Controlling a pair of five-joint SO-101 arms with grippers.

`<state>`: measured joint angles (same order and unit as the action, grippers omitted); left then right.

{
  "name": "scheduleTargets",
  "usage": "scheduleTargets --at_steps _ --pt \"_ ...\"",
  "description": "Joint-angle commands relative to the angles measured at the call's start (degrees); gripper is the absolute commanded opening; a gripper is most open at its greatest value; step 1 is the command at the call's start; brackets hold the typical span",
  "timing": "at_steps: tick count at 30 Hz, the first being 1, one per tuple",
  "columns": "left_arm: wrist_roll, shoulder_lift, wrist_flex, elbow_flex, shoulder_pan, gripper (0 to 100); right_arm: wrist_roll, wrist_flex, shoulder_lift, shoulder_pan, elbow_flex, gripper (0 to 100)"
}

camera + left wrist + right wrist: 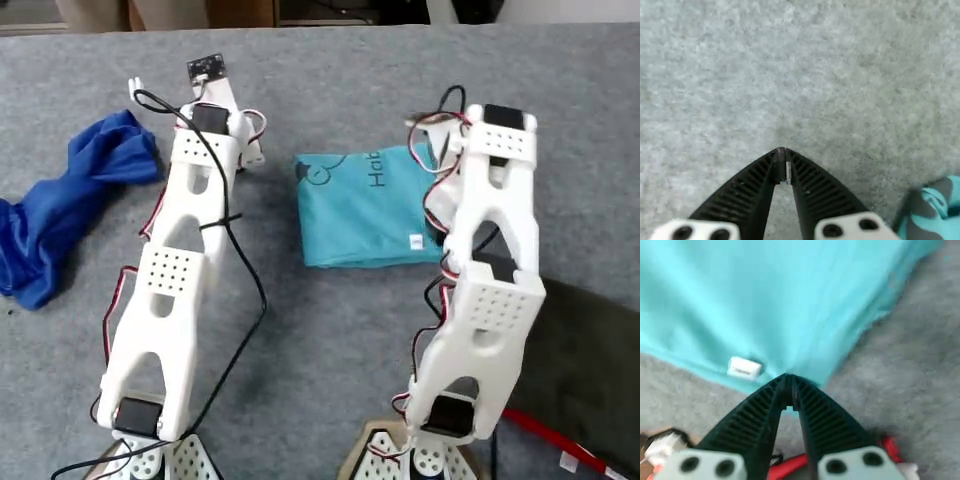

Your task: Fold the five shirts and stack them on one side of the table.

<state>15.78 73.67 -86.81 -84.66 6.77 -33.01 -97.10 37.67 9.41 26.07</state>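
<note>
A folded teal shirt [365, 205] lies flat on the grey table mid-way between the arms. My right gripper [788, 390] is shut, its tips at the shirt's near edge beside a small white tag [743, 367]; in the high view it [443, 250] is mostly hidden under its arm. A crumpled blue shirt [70, 205] lies at the far left. My left gripper [781, 160] is shut with nothing in it, low over bare grey surface; a corner of the teal shirt [935, 210] shows beside it. From above, this gripper [212, 80] sits between the two shirts, toward the back.
A darker patch [590, 350] covers the table's right front. A red item [540, 430] lies near the right arm's base. Black cables [235, 260] trail along the left arm. Open grey surface stretches across the back and the front middle.
</note>
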Motion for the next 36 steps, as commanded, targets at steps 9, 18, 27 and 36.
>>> scheduleTargets --at_steps 9,18,27,36 --pt "-2.8 -6.5 -5.0 -10.9 12.4 2 0.3 2.2 -3.0 -1.4 20.5 0.5" --pt "-2.5 -7.3 -0.4 -6.2 15.2 2 1.1 2.1 11.7 -6.5 35.7 0.5" --pt "-2.5 -0.1 9.3 -0.1 11.9 2 1.7 7.6 30.4 -5.2 48.1 0.5" --pt "-2.4 1.6 11.7 -1.2 11.3 2 1.4 3.3 35.9 -5.3 61.8 0.5"
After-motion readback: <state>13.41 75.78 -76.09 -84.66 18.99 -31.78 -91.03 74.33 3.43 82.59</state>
